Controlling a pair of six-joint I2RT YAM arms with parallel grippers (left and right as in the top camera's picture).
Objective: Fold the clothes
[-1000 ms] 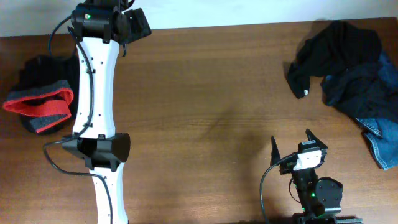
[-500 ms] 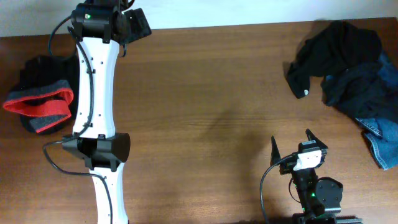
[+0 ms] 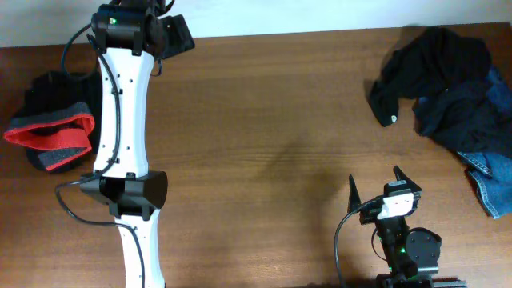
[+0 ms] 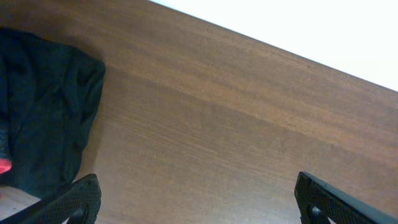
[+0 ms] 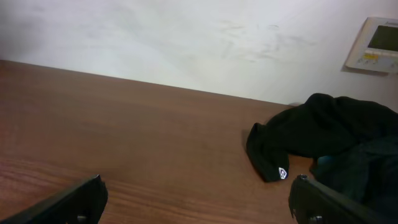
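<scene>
Left pincer [image 4: 196,193] is up at the far edge of the table [image 3: 272,120], jaws spread wide, nothing between them but bare wood. The black trousers [image 3: 52,132] sit bundled at the table's left edge, grey waistband and red-orange lining showing. They lie nearer the front and further left than that pincer, and apart from it. In the left wrist view the dark cloth lies just outside the left finger, not between the two.

Over to the right pincer [image 5: 196,186]: low by the near edge, jaws also spread and empty. The pile of dark clothes [image 3: 448,88] lies heaped at the far right corner, a blue denim piece [image 3: 492,184] trailing from it, well apart from that pincer.
</scene>
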